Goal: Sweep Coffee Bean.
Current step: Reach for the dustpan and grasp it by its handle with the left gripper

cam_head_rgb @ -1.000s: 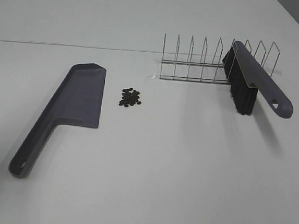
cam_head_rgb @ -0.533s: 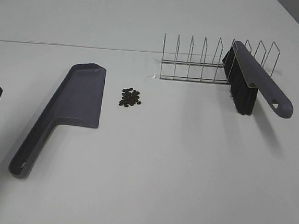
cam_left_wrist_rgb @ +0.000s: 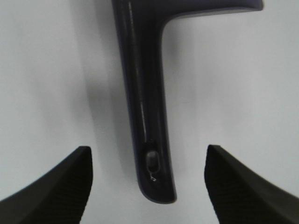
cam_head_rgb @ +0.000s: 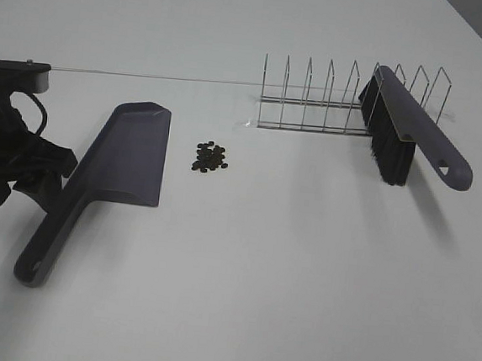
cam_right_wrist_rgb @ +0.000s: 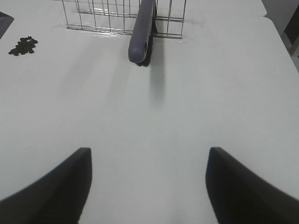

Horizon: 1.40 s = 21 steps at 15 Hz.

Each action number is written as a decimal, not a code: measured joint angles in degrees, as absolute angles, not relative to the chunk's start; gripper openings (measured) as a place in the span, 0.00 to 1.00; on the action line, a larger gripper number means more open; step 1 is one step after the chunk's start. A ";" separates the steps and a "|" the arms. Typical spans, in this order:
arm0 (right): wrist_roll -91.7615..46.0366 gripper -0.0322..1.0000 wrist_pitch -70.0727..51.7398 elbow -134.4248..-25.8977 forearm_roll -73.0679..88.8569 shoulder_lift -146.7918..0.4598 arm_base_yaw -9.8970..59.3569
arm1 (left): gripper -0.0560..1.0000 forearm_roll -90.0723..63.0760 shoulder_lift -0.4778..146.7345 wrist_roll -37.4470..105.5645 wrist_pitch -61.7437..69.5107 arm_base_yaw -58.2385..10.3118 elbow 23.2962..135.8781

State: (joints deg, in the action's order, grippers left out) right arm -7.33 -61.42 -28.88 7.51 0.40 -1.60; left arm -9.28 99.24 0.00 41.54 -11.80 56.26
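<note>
The coffee beans (cam_head_rgb: 210,156) lie in a small dark cluster on the white table, just right of the dustpan (cam_head_rgb: 117,165); they also show in the right wrist view (cam_right_wrist_rgb: 22,45). The grey brush (cam_head_rgb: 410,132) leans on a wire rack with its black bristles down and also shows in the right wrist view (cam_right_wrist_rgb: 141,32). My left gripper (cam_head_rgb: 25,187) is open and empty, at the left of the dustpan handle; in its wrist view the left gripper (cam_left_wrist_rgb: 149,186) straddles the handle (cam_left_wrist_rgb: 145,116) from above. My right gripper (cam_right_wrist_rgb: 149,186) is open and empty over bare table, short of the brush.
The wire rack (cam_head_rgb: 328,99) stands at the back right and holds the brush. A seam runs across the table (cam_head_rgb: 300,279) behind the dustpan. The right arm is out of the high view.
My left arm has come into the high view from the left edge and moved right, to the dustpan handle. Beans, dustpan and brush have not moved.
</note>
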 joint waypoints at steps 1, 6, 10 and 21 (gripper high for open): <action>-7.33 0.67 -61.42 -28.88 7.51 0.40 -1.60 | 0.67 -6.25 100.38 -2.81 40.11 -12.49 56.26; -7.33 0.67 -61.42 -28.88 7.51 0.40 -1.60 | 0.67 -4.58 106.17 -6.07 33.17 -15.93 56.26; -7.33 0.67 -61.42 -28.88 7.51 0.40 -1.60 | 0.67 -4.41 109.89 -7.10 26.99 -15.93 56.32; -7.33 0.67 -61.42 -28.88 7.51 0.40 -1.60 | 0.39 -3.55 113.45 -7.56 22.52 -15.93 56.72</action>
